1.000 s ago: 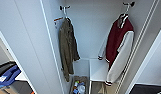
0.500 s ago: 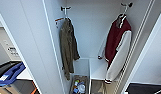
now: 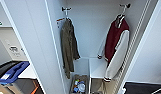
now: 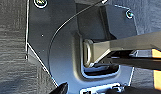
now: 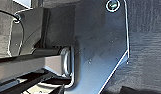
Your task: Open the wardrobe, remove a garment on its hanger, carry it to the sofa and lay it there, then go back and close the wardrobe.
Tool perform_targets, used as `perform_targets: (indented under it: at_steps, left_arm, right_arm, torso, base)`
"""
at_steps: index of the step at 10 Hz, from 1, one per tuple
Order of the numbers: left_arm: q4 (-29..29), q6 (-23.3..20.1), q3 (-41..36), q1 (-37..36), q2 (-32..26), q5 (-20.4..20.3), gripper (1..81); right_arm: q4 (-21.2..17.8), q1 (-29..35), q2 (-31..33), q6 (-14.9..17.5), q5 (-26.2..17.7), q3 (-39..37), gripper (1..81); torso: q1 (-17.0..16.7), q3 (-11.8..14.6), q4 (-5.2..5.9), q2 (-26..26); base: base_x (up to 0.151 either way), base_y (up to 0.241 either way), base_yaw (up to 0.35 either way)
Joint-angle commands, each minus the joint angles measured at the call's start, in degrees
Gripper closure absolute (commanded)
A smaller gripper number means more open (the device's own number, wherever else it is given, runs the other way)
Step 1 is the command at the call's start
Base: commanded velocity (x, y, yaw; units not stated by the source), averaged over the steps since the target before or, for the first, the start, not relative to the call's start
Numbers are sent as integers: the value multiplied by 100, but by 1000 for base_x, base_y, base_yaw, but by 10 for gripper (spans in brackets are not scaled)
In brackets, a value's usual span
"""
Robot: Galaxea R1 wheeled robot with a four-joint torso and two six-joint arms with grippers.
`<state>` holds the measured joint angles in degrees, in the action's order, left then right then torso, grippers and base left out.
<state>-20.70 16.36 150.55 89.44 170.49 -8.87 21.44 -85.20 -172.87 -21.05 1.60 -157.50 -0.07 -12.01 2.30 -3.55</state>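
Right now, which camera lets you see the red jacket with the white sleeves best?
The head view. There the red jacket hangs in full on its hanger at the right side of the open wardrobe. The two wrist views give no help with it: they look down at the robot's own dark parts and the floor.

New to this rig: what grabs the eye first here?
The open wardrobe, with the maroon, white-sleeved garment hanging at its right on a white hanger. An olive jacket hangs at the left, and a blue bin sits outside, low left.
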Motion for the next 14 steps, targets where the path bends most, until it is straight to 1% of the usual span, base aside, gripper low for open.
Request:
perform_targets:
  at_steps: [1,2,3,4,5,6,7,8,9,10,12,14]
  left_arm:
    - [-48,-36,-17,-150,-32,272,10]
    - [-48,-36,-17,-150,-32,273,10]
    - [-39,-36,-17,-150,-32,281,10]
    - [-31,-36,9,-150,-32,281,10]
    - [-22,-28,18,-150,-5,281,10]
    - [-22,-28,18,-151,12,281,10]
    - [-22,-28,18,-159,12,290,10]
    - [-22,-28,18,-168,12,324,10]
    - [22,-19,18,-194,38,482,10]
    - [22,-10,18,-203,47,536,10]
    - [31,-1,18,-203,74,536,10]
    - [31,-10,35,-220,65,536,10]
  right_arm:
    - [1459,648,-118,5,-722,1,10]
    - [2406,815,-206,31,-749,19,10]
    - [2995,1051,-276,31,-809,-16,10]
    - [3461,1315,-363,40,-1204,28,10]
    - [4100,1526,-504,75,-1467,63,10]
    - [4725,1737,-636,75,-1845,62,10]
    - [5209,1957,-785,92,-2205,98,10]
    - [5808,2142,-1005,154,-2567,142,10]
    - [6246,2300,-1197,154,-2777,203,10]
    - [6468,2459,-1213,154,-2823,256,10]
    - [6680,2775,-1213,163,-2849,458,10]
    - [6838,3100,-1213,163,-3182,617,10]
  torso:
    - [7,0,0,0]
    - [7,-2,0,2]
    - [7,-2,0,2]
    - [7,-2,0,2]
    - [7,-2,0,2]
    - [7,-2,0,2]
    - [7,-2,0,2]
    - [7,-2,0,2]
    - [8,-2,0,2]
    - [8,-2,0,2]
    - [10,-4,0,2]
    - [10,-4,0,2]
  base:
    - [0,0,0]
    - [0,0,0]
    - [0,0,0]
    - [0,0,0]
    - [0,0,0]
    - [0,0,0]
    - [0,0,0]
    - [0,0,0]
    - [0,0,0]
    - [0,0,0]
    - [0,0,0]
    - [0,0,0]
